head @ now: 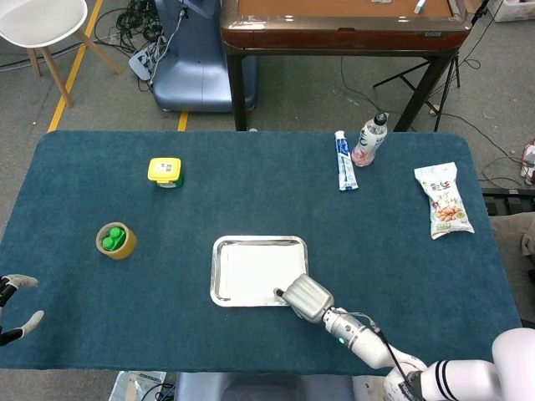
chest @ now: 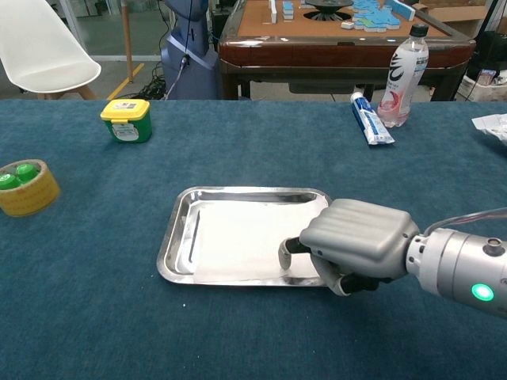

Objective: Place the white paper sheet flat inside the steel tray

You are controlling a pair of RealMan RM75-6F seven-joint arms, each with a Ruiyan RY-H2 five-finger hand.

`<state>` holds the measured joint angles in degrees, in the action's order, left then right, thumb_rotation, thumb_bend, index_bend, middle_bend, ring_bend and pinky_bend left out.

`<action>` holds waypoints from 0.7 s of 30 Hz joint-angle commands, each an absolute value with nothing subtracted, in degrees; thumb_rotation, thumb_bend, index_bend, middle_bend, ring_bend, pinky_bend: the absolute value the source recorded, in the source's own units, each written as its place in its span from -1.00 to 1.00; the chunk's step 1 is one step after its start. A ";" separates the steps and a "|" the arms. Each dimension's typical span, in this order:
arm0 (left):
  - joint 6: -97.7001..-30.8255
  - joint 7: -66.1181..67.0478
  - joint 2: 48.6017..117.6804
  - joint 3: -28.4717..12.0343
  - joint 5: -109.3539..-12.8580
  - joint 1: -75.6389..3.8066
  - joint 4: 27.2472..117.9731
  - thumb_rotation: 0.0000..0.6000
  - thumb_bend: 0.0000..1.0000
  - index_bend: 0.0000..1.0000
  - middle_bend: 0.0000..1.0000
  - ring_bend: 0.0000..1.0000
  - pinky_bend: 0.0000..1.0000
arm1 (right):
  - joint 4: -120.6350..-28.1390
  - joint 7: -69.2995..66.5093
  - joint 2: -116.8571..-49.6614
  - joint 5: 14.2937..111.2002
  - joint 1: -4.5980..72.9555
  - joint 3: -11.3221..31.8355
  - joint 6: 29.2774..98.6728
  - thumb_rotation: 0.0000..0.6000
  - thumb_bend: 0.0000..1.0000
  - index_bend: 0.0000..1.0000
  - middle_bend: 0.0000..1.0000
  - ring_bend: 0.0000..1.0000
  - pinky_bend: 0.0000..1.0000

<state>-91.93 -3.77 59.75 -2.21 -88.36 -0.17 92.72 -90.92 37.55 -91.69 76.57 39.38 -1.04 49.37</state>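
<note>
- Right hand (chest: 352, 247) sits over the near right corner of the steel tray (chest: 181, 237), fingers curled down with a fingertip (chest: 285, 253) on the white paper sheet (chest: 238, 237); whether it pinches the sheet or only presses it, I cannot tell.
- Left hand (head: 17, 309), at the table's near left edge, hangs with fingers apart, holding nothing.
- Steel tray: rigid and slick, likely to skid if pushed sideways.
- White paper sheet: lies inside the tray; probably light, limp, easily creased, so best pressed or taken at an edge.
</note>
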 commanded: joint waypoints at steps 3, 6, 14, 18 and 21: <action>-91.94 -3.83 59.71 -2.21 -88.38 -0.15 92.73 1.00 -0.62 -0.22 -0.25 -0.41 -0.09 | -90.23 37.83 -92.64 75.88 39.42 -0.85 49.73 1.00 1.00 -0.39 1.00 1.00 1.00; -91.97 -3.90 59.69 -2.21 -88.38 -0.13 92.73 1.00 -0.62 -0.22 -0.25 -0.41 -0.09 | -89.76 37.98 -93.26 75.48 39.38 -0.72 50.06 1.00 1.00 -0.39 1.00 1.00 1.00; -92.18 -4.07 59.55 -2.25 -88.42 -0.03 92.75 1.00 -0.62 -0.22 -0.25 -0.41 -0.09 | -88.79 38.93 -95.05 73.68 39.10 -0.29 51.16 1.00 1.00 -0.39 1.00 1.00 1.00; -92.20 -4.13 59.54 -2.25 -88.45 -0.01 92.70 1.00 -0.62 -0.22 -0.25 -0.41 -0.09 | -88.85 39.23 -95.65 72.88 38.87 -0.17 51.76 1.00 1.00 -0.39 1.00 1.00 1.00; -92.24 -4.12 59.54 -2.25 -88.52 0.00 92.70 1.00 -0.62 -0.22 -0.25 -0.41 -0.09 | -89.09 39.29 -96.05 72.19 38.64 -0.10 52.19 1.00 1.00 -0.39 1.00 1.00 1.00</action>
